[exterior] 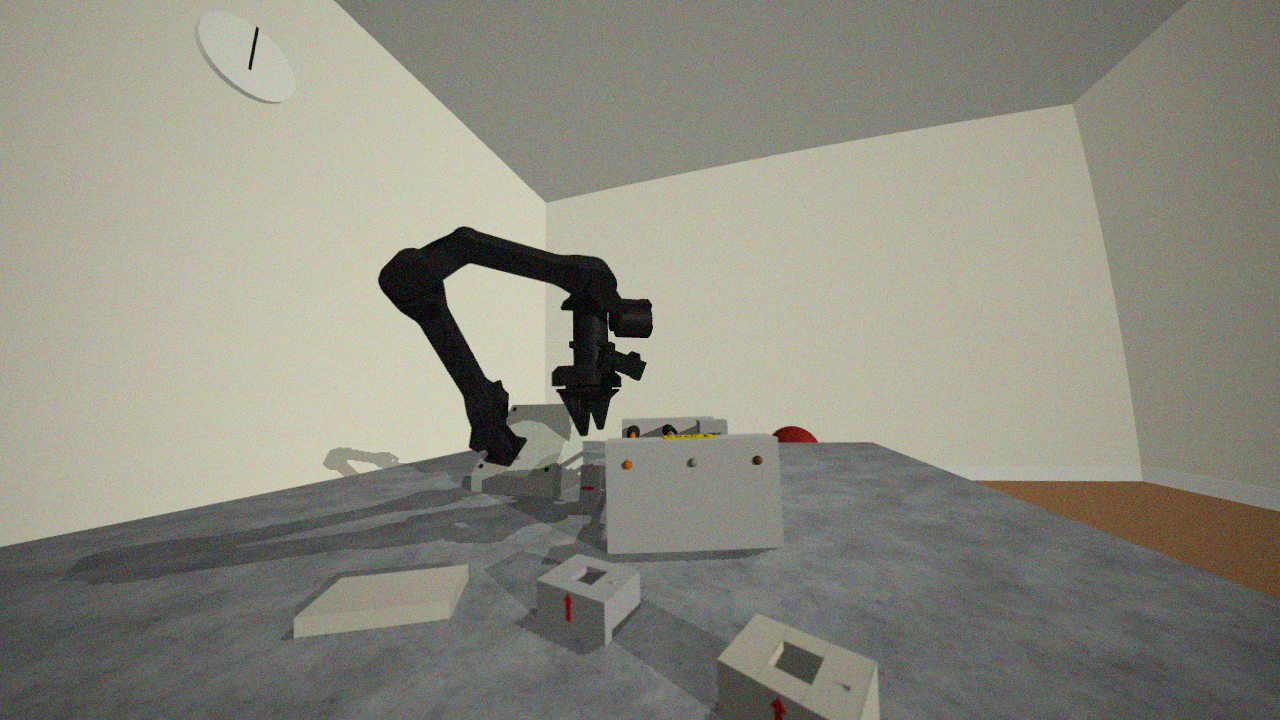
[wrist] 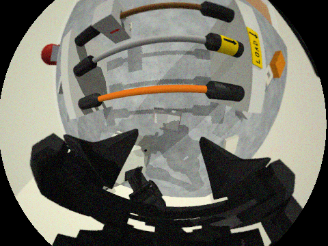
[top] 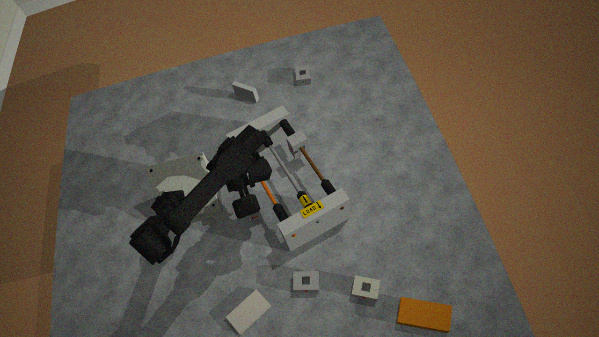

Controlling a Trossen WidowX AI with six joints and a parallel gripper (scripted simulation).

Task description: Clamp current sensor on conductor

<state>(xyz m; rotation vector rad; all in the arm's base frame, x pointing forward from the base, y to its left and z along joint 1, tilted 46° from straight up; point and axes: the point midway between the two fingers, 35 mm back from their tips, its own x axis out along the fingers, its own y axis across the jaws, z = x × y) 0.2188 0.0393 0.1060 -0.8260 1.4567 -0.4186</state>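
Note:
The open sensor (exterior: 589,475) (wrist: 167,117) stands on the table beside the orange conductor, mostly hidden under the arm in the top view, where a red mark shows. Its jaw opening is not clear. The LOAD conductor (top: 287,169) (wrist: 154,42) is the grey middle one, with nothing clamped round it in the wrist view. A yellow LOAD label (top: 311,208) (wrist: 254,48) is on the near end block, its arrows pointing outward. My gripper (exterior: 592,431) (wrist: 169,136) is open and empty, pointing down above the sensor; the sensor shows beyond the fingertips in the wrist view.
The orange conductor (top: 268,192) (wrist: 154,90) and brown conductor (top: 311,164) (wrist: 164,7) flank the grey one. A grey block (top: 296,140) (wrist: 111,29) sits round the brown one. Holed blocks (top: 298,285) (top: 357,286), an orange block (top: 425,314) and a pale slab (top: 248,312) lie nearby.

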